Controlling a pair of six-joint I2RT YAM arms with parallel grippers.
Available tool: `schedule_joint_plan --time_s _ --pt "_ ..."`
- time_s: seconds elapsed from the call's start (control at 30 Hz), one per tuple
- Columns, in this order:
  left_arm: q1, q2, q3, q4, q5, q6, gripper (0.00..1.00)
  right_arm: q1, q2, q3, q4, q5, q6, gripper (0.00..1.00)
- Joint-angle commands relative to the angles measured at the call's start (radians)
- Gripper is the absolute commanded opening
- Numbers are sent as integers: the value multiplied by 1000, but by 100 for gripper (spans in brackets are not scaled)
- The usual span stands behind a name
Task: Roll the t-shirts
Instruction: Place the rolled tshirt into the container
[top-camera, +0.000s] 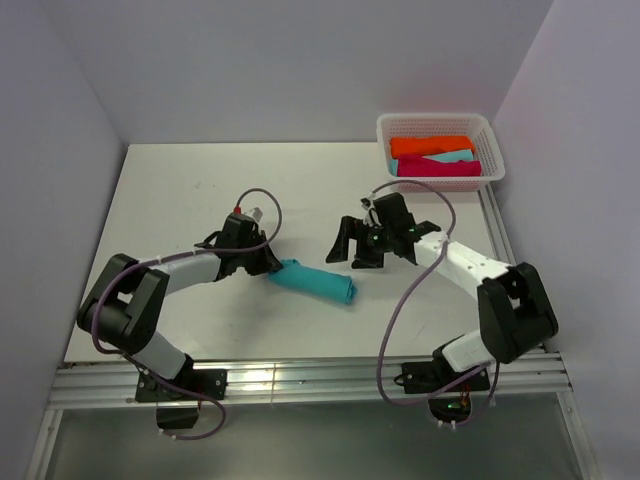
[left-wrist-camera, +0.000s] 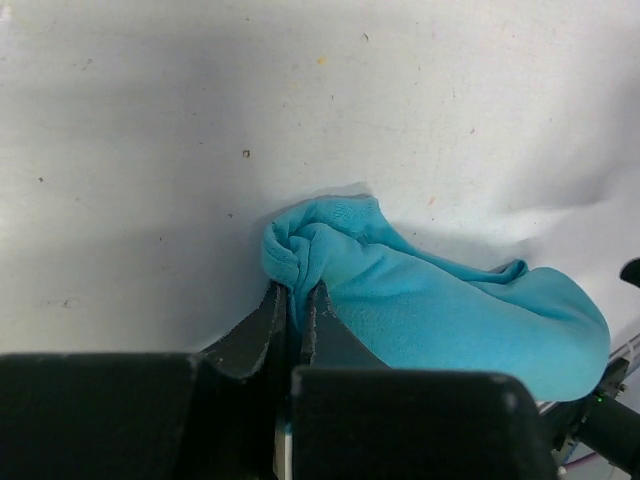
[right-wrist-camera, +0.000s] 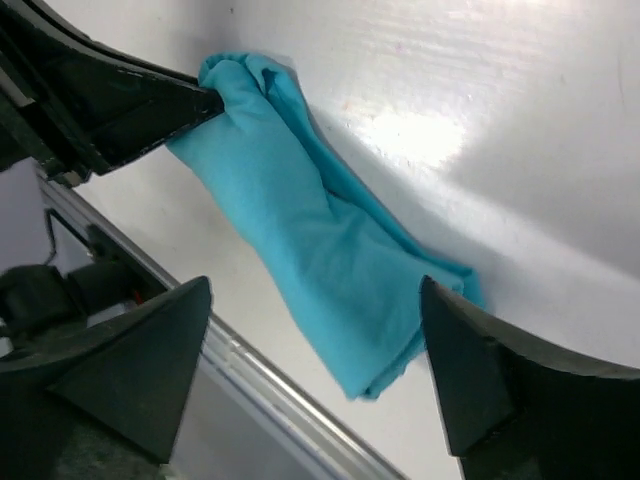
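A turquoise t-shirt (top-camera: 315, 282) lies rolled into a bundle on the white table (top-camera: 180, 200), between the two arms. My left gripper (top-camera: 268, 268) is shut on the roll's left end; in the left wrist view its jaws (left-wrist-camera: 295, 292) pinch a fold of the turquoise t-shirt (left-wrist-camera: 450, 320). My right gripper (top-camera: 352, 248) stands open above and right of the roll, touching nothing. In the right wrist view its fingers (right-wrist-camera: 315, 290) straddle empty air over the turquoise t-shirt (right-wrist-camera: 310, 260). Orange (top-camera: 430, 146), pale turquoise (top-camera: 445, 158) and magenta (top-camera: 438, 168) t-shirts lie rolled in the basket.
A white lattice basket (top-camera: 437, 125) stands at the table's back right corner. Metal rails (top-camera: 300, 380) run along the near edge, close to the roll's right end. Grey walls enclose the table on the left, back and right.
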Motion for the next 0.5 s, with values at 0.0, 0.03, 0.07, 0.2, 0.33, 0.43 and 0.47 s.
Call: schedule_joint_plan --time_s 0.0,0.03,0.07,0.2,0.33,0.43,0.47 --pt "-15 -25 -27 -33 -102 17 0 -24 -131 -91 -43 45 130 96" --pt "-17 -34 -30 -30 -104 20 0 -27 -158 -116 -61 71 158 100" --pt "-18 -37 -31 -29 -110 20 0 -30 -192 -144 -60 77 216 100" --pt "-23 -53 -33 -29 -122 28 0 -81 -359 -378 67 17 392 100" --pt "-24 -54 -27 -32 -125 42 0 -118 -415 -532 289 -27 530 100" --pt "-24 -53 -22 -36 -124 43 0 -129 -406 -604 458 -52 618 100" --pt "-24 -54 -22 -35 -125 43 0 -130 -403 -644 515 -60 674 100"
